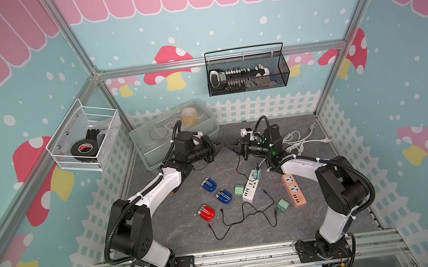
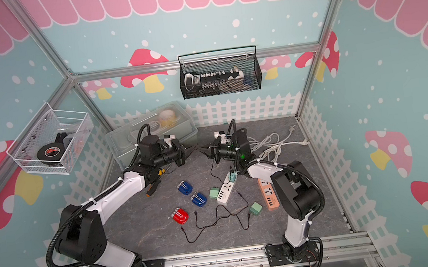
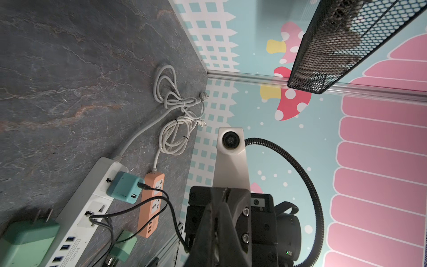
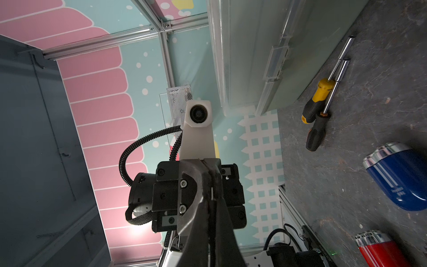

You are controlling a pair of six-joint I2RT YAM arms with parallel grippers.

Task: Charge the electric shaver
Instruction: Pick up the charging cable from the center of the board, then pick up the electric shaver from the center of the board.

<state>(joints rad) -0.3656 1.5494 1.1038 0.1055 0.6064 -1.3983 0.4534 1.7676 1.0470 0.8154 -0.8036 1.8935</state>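
Two tools face tip to tip, right tool (image 1: 232, 146) pinching the black cable (image 1: 237, 167), left tool (image 1: 220, 147) unclear

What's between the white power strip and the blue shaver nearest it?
A loose pale-green cube-shaped plug adapter, lying on the grey table between the blue oval shaver and the white plastic power strip. Both top views show it.

Red shaver (image 1: 207, 213), orange power strip (image 1: 294, 190), grey tabletop (image 1: 179, 225)
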